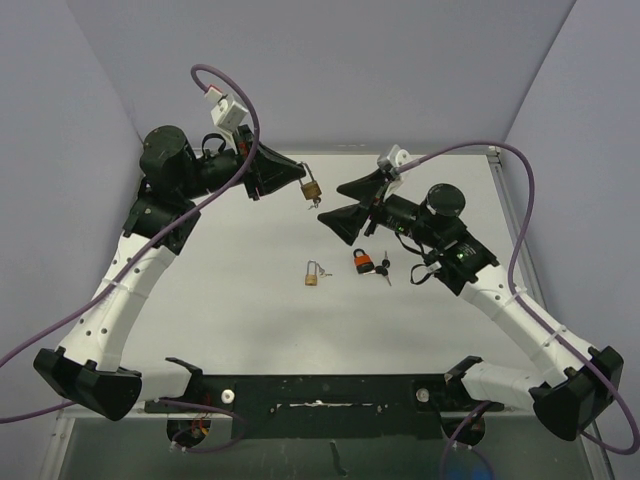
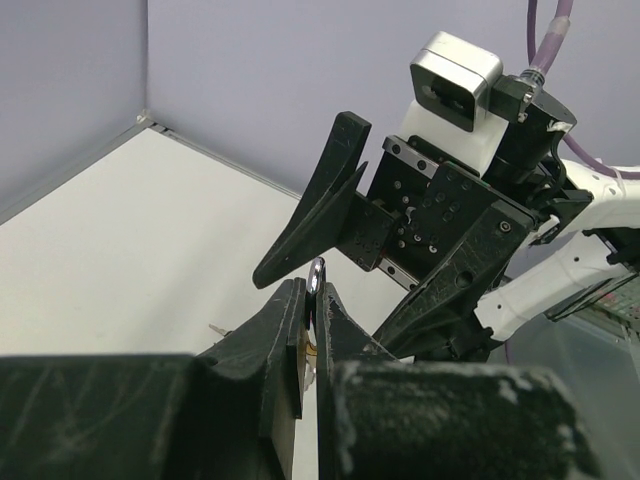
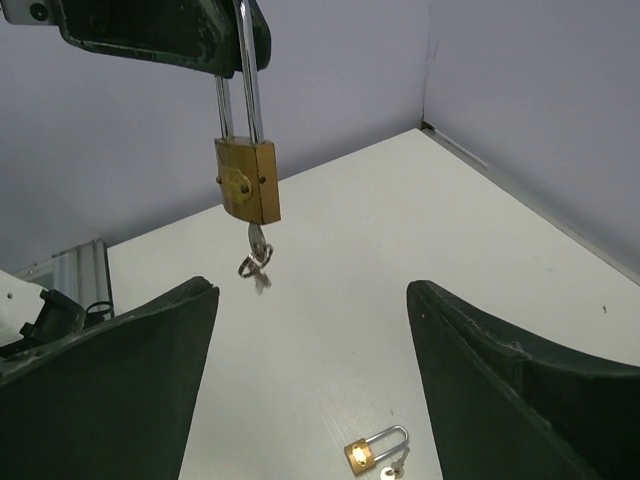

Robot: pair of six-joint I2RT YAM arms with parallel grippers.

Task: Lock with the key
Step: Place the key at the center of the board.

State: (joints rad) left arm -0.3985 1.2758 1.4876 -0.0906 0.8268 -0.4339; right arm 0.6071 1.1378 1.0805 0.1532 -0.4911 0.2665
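Padlock (image 3: 247, 180) hangs over the table (image 1: 240, 310) toward its far edge, shackle clenched in left gripper (image 1: 298, 180); key (image 3: 256, 255) already inserted; right gripper (image 3: 310, 288) spread wide nearby, grasping nothing; turning seemingly left.

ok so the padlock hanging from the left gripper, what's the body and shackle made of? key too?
The padlock body looks like brass: yellow, satin sheen. The shackle looks like polished steel or chrome plate: mirror-bright silver. The key is silvery metal, maybe steel or nickel plate.
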